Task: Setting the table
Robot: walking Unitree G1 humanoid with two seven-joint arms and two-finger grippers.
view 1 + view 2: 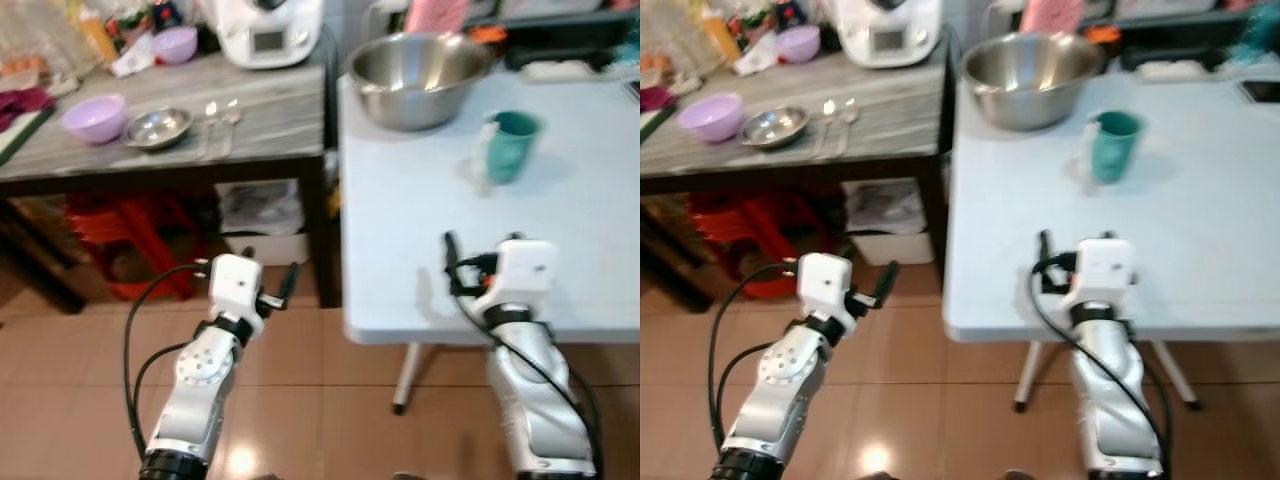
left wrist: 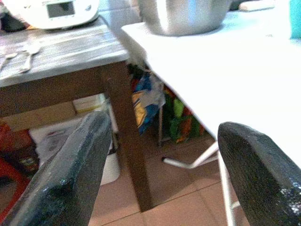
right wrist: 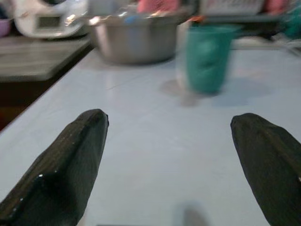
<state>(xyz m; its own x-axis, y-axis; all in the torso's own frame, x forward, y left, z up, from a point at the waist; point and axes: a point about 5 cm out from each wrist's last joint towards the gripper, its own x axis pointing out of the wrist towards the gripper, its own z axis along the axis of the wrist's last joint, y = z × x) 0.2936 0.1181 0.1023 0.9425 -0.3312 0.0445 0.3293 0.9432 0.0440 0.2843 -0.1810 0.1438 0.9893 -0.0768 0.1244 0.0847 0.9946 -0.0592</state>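
Note:
A teal cup (image 1: 511,145) stands upright on the white table (image 1: 420,240), a little in front of a large steel bowl (image 1: 420,75). My right gripper (image 1: 482,250) hovers open over the table's near edge, pointing at the cup (image 3: 207,59) with nothing between its fingers. On the grey side table (image 1: 270,110) to the left lie a purple bowl (image 1: 95,117), a small steel bowl (image 1: 158,127) and two spoons (image 1: 220,115). Open and holding nothing, my left gripper (image 1: 270,272) is low in front of that table's dark leg (image 2: 124,127).
At the back of the side table stand a white kitchen appliance (image 1: 268,30) and a second purple bowl (image 1: 176,43). Red stools (image 1: 130,240) and a white box (image 1: 262,220) sit underneath. The white table's folding legs (image 1: 408,375) stand on the tiled floor.

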